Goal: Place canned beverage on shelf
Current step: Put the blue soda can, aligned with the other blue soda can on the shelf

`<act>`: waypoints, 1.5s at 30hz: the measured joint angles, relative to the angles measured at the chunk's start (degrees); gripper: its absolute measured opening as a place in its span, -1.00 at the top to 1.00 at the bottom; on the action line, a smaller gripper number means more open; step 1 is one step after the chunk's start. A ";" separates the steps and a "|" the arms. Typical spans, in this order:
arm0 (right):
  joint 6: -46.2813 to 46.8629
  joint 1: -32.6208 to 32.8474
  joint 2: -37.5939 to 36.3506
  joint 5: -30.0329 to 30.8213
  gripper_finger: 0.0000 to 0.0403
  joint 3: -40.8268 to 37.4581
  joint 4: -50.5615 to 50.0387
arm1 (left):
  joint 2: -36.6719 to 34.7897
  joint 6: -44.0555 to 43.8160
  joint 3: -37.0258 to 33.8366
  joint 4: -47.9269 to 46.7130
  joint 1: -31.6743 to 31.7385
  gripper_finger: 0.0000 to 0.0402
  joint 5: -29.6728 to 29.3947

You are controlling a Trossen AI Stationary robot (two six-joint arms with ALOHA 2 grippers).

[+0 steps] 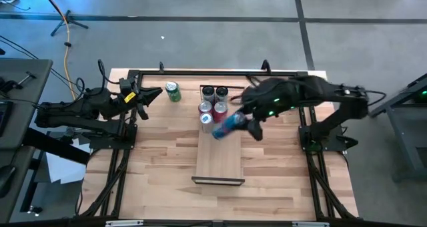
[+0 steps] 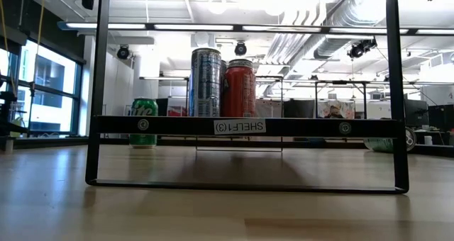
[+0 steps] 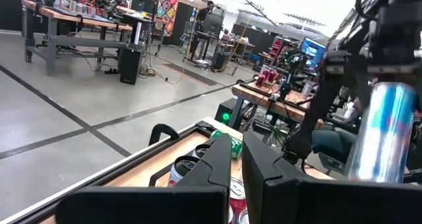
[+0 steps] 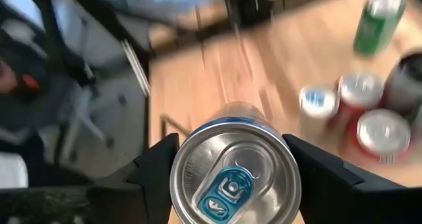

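Cans crowd the shelf's far end.

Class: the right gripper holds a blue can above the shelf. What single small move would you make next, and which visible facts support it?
Probably lower the blue can, upright, onto the bare board of the shelf just in front of the cans already standing there. The right gripper clamps it by the sides, apparently in the air and tilted in the high view. The left gripper waits near the green can.

A glossy blue-and-silver metal can with a brushed aluminium lid sits between matt black, seemingly plastic fingers, above a pale, smooth wooden shelf with thin dark metal end frames, on a satin butcher-block wood table.
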 joint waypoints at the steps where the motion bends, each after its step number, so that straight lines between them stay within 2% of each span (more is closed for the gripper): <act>1: -0.02 0.31 1.99 -0.25 -0.14 1.96 -3.08 | 0.01 0.00 0.00 0.00 0.00 1.00 0.00; 4: 0.01 1.00 7.80 -0.62 -0.14 5.94 -10.68 | 0.00 0.00 0.00 -0.01 0.00 1.00 0.00; 8: 0.29 2.06 14.02 -0.42 -0.14 8.21 -15.94 | 0.00 0.00 0.00 -0.02 0.00 1.00 0.00; 15: 2.12 4.26 22.60 6.96 -0.14 8.21 -21.52 | 0.00 -0.06 0.00 -0.02 -0.02 1.00 0.00; 20: 3.96 4.63 27.35 7.26 -0.14 8.17 -22.84 | 0.01 -0.04 0.00 -0.02 0.00 1.00 0.00; 33: 3.96 4.55 29.24 6.56 -0.16 8.15 -16.99 | 0.02 -0.06 0.00 -0.02 0.00 1.00 0.37; 38: 3.96 4.53 29.26 5.98 -0.27 8.12 -16.85 | 0.01 -0.12 0.00 -0.02 0.00 1.00 0.44; 45: 4.20 3.90 29.24 2.51 -0.30 3.42 -13.39 | 0.00 -1.50 0.00 -0.02 0.00 1.00 0.61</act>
